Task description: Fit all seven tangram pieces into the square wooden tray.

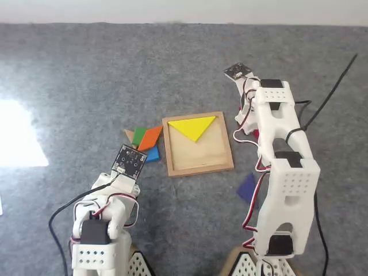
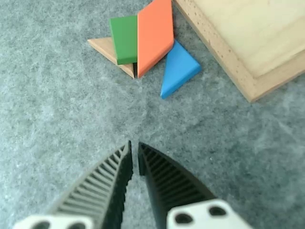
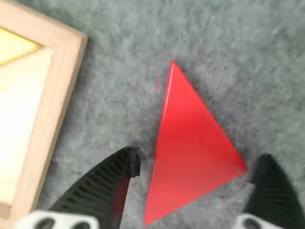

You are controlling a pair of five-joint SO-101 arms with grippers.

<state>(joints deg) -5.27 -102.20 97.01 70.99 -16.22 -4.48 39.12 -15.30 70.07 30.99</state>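
**Tray holds one piece of seven**

The wooden tray (image 1: 200, 169) contains only the yellow triangle (image 1: 192, 127), set against its far edge. The green piece (image 2: 124, 38), orange piece (image 2: 155, 33), blue piece (image 2: 178, 69) and tan piece (image 2: 107, 50) lie clustered just beside the tray. A purple piece (image 1: 248, 187) lies apart on the table. Left gripper (image 2: 134, 151): jaws nearly closed, empty, near the cluster. Right gripper (image 3: 198, 162): spread wide astride the red triangle (image 3: 190, 138), beside the tray.

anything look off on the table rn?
Nothing damaged. One untidy spot: beside the tray, the green piece and orange piece lie stacked over a tan triangle, with the blue triangle against the orange one, so they may be awkward to pick singly. The tray holds just the yellow triangle.
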